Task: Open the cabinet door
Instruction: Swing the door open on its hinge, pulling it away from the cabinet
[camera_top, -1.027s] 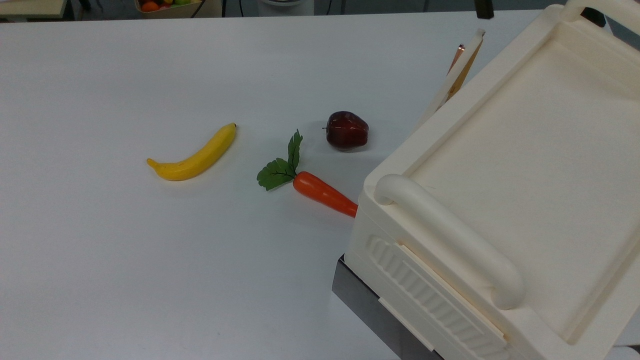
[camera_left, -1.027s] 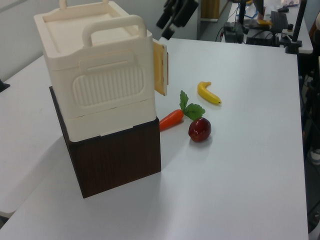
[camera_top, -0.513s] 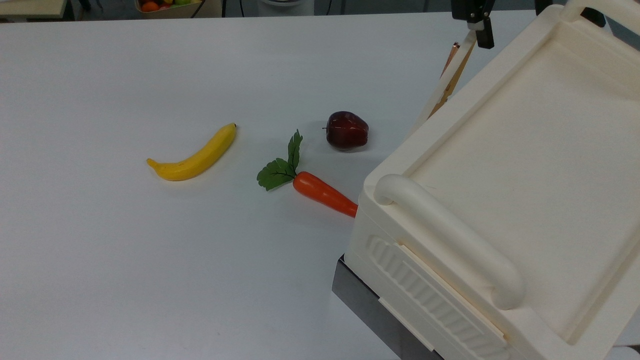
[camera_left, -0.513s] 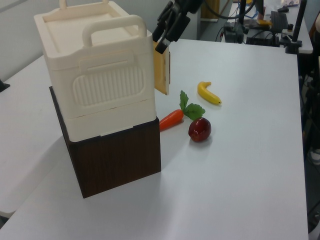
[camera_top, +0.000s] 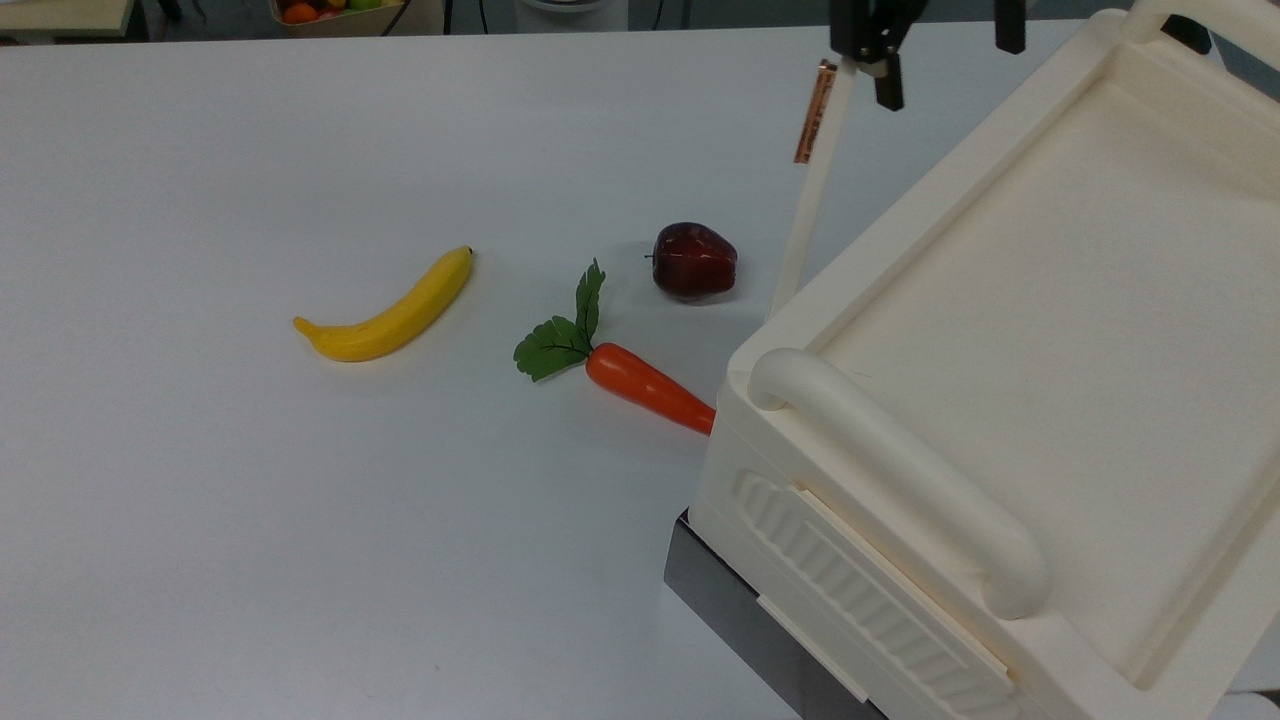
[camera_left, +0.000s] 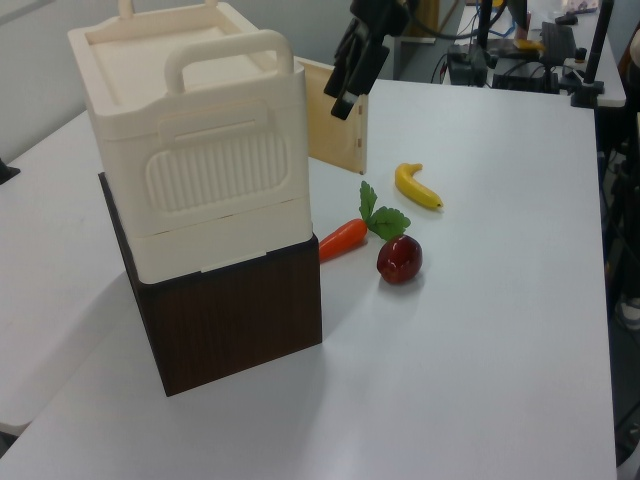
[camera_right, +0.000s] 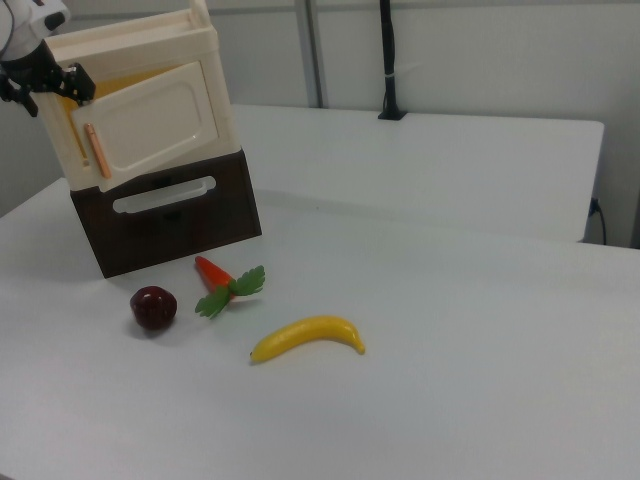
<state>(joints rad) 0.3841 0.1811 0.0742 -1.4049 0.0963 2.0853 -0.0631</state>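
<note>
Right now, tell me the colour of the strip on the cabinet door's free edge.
Orange-copper; the strip on the cream cabinet door shows best in the top view.

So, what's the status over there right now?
Tool at the door's free top corner. Door partly open, swung out from the cabinet. Apple and carrot lie on the table below, clear of the door.

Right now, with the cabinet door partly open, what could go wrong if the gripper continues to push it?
1. The gripper sits at the top corner of the flat cream cabinet door, near its orange strip, so it may slip off.
2. The cream plastic cabinet stands on a dark brown box and could shift or tip.
3. The dark red apple and orange carrot lie nearby.
</note>
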